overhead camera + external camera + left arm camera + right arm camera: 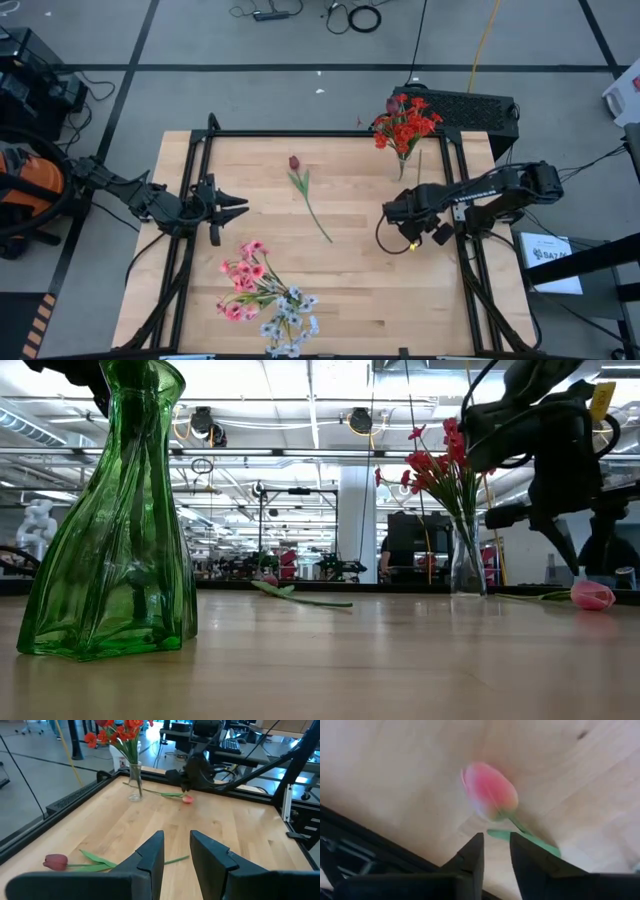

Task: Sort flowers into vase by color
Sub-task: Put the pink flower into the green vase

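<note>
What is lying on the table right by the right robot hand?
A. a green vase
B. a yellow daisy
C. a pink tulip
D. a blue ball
C: the pink tulip lies on the wooden table just in front of the right gripper, its green stem running back toward the fingers; the left wrist view shows the same bud on the table beside that arm.

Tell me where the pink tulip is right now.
The pink tulip lies on the table's right side, under the right gripper, near the clear vase of red flowers.
</note>
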Robot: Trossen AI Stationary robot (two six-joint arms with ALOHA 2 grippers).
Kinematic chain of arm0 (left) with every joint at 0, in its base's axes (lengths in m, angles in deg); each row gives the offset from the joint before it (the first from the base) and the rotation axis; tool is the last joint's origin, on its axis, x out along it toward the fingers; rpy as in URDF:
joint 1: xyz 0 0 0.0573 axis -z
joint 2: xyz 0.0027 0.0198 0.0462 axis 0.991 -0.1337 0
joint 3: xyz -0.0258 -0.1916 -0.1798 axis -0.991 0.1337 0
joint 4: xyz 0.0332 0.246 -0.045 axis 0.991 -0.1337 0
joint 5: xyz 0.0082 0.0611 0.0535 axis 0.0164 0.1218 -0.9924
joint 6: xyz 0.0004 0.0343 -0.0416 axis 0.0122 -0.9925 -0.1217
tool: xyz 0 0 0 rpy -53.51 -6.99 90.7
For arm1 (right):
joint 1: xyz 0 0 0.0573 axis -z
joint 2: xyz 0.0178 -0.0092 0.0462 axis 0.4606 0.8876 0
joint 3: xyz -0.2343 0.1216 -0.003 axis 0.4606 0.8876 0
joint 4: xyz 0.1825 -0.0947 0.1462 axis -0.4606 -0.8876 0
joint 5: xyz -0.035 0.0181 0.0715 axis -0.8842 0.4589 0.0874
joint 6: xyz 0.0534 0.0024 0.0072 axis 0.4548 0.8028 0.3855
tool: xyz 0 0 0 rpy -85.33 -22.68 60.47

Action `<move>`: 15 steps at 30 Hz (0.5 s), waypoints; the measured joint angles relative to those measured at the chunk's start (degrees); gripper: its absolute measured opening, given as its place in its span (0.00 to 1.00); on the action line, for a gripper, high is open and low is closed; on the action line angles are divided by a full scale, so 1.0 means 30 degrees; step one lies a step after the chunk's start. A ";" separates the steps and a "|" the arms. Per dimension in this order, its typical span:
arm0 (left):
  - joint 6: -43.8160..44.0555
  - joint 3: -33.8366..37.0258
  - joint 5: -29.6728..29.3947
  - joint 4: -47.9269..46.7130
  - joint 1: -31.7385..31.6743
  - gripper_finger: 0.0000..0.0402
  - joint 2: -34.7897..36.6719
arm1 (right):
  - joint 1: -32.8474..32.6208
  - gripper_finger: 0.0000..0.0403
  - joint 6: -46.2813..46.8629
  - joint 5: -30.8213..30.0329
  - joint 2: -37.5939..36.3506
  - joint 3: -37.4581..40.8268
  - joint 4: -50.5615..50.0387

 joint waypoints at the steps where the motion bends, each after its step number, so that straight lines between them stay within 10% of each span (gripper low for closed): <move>1: -0.0005 0.0000 -0.0012 0.0000 0.0004 0.25 0.0004 | 0.0162 0.22 -0.0331 -0.0196 0.0000 0.0005 -0.0031; 15: 0.0017 0.0000 0.0148 0.0007 0.0022 0.25 0.0003 | 0.1852 0.25 -0.5795 -0.1921 0.0000 0.1907 0.2552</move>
